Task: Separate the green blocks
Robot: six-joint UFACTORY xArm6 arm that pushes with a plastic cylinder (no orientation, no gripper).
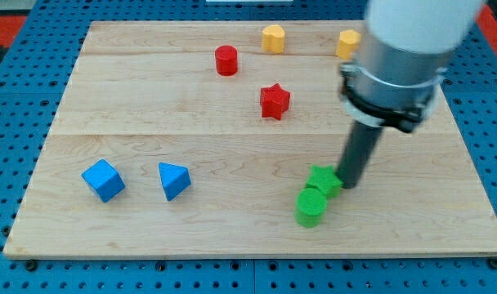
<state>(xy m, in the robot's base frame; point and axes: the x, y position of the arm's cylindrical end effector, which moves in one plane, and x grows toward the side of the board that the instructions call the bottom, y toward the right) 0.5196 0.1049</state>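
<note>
Wooden board (pixel 150 131) — my tip (pixel 347 184) seemingly touching green star (pixel 323 180), which abuts green cylinder (pixel 310 207); no claw.

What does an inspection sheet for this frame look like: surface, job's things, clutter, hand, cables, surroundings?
Surface: pale wooden board, flat.
Job's things: green star block and green cylinder touching each other at the view's bottom right, not yet separated.
Clutter: blue cube, blue triangular block, red cylinder, red star, yellow block, second yellow block partly hidden by the arm.
Hand: none; my tip sits against the green star block's right side in the view.
Cables: nothing seen.
Surroundings: blue perforated base around the board; red strip at the view's top left.
</note>
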